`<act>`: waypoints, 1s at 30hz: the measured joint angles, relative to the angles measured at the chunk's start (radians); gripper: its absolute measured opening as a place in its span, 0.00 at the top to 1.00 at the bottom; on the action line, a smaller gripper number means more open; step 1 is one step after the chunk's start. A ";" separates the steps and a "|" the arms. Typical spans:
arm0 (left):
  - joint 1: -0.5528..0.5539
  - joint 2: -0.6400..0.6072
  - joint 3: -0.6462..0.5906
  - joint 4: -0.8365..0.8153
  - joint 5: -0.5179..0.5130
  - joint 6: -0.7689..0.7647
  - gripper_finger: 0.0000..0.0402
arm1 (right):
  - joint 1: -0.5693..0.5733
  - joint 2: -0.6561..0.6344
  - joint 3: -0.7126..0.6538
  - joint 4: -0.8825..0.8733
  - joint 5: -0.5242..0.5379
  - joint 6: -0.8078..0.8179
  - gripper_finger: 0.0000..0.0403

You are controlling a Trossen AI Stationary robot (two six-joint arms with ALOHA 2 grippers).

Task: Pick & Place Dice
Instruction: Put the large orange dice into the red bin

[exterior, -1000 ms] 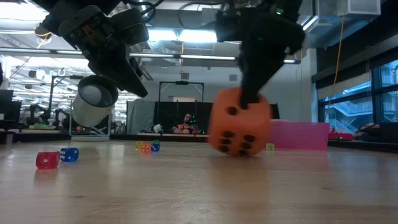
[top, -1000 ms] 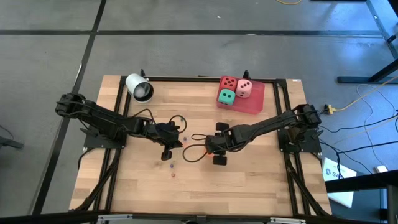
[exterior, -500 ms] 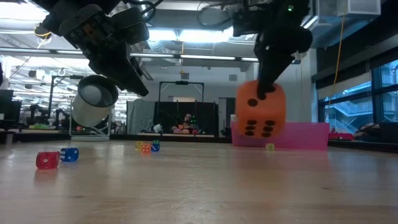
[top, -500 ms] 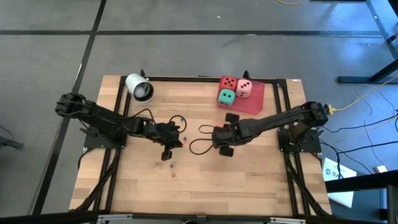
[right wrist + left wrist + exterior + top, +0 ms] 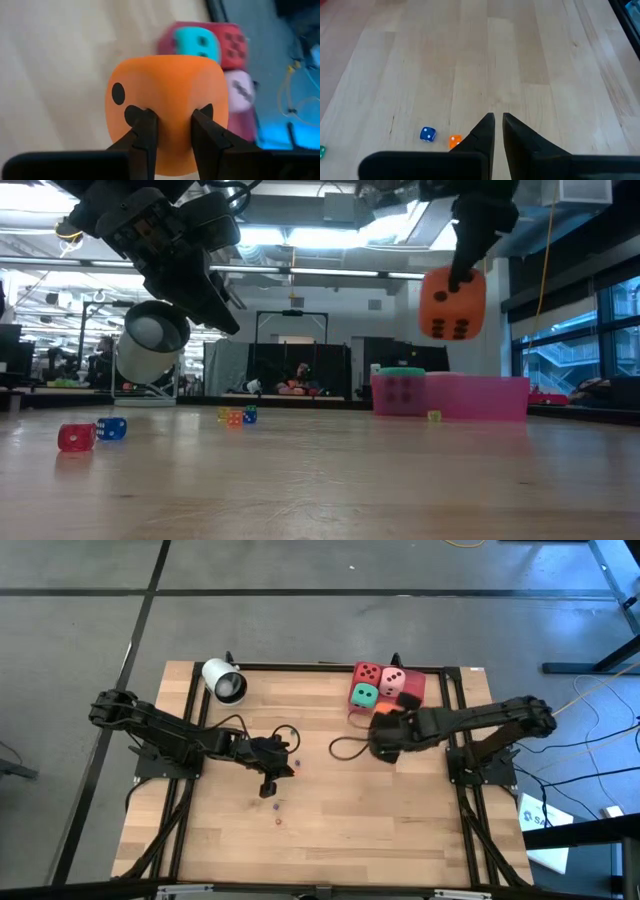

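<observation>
Seen from above, the right gripper (image 5: 384, 730) carries the orange die (image 5: 383, 716) just beside the red tray (image 5: 410, 706), where the red die (image 5: 368, 672), green die (image 5: 363, 694) and pink die (image 5: 393, 682) sit, while the left gripper (image 5: 270, 780) waits over mid-bench with jaws pressed together. From bench level, the orange die (image 5: 452, 302) hangs well above the wood. The right wrist view shows the jaws pinching this soft, dark-pipped orange cube (image 5: 167, 117), denting its face.
</observation>
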 joint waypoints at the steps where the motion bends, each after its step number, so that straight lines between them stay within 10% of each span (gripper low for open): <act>1: 0.000 0.000 0.000 0.000 0.000 0.000 0.92 | -0.014 -0.011 0.001 -0.027 0.013 0.002 0.78; 13: 0.000 0.000 0.000 0.000 -0.002 0.002 0.94 | -0.201 -0.018 -0.002 -0.065 0.105 -0.152 0.81; 30: 0.000 0.000 0.000 0.000 -0.002 0.003 0.95 | -0.383 -0.018 -0.294 0.355 0.044 -0.435 0.88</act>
